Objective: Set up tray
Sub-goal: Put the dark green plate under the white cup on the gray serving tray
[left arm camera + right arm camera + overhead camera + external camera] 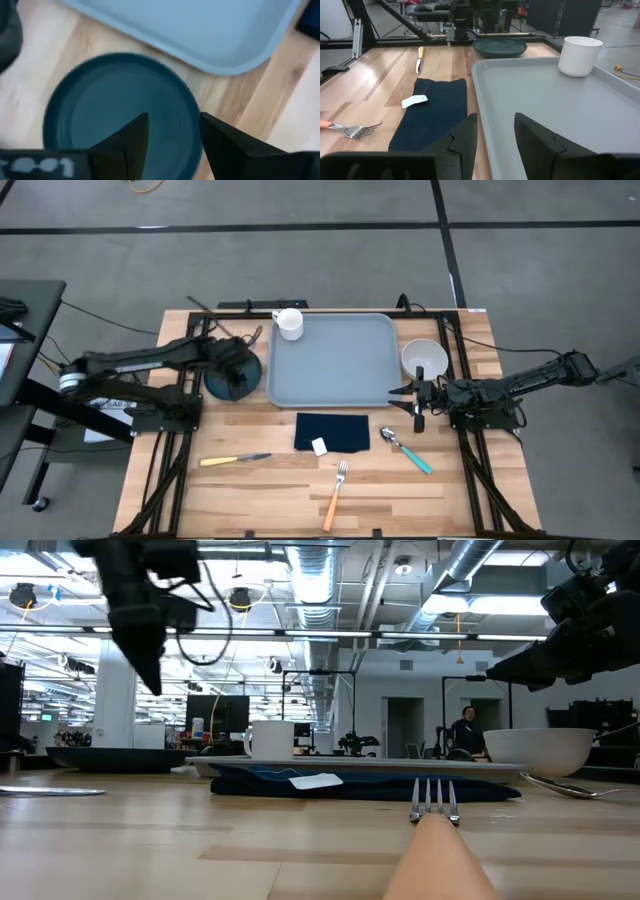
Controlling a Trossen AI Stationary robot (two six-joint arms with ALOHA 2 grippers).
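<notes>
While nothing readable shows on anything, the navy napkin (333, 431) does carry a small white tag (319, 446), blank as far as I can tell. Left gripper (172, 137) hovers over the dark plate (232, 375), fingers spread a bit, gripping nothing. Right gripper (495, 132) sits at the tray (335, 360) rim's right-front corner, fingers slightly apart, empty too. Tray lies mid-bench, white mug (289, 324) on its far-left corner, white bowl (424, 358) just off its right edge. Front bench has open wood around the knife (234, 460), fork (336, 492) and spoon (405, 449).
</notes>
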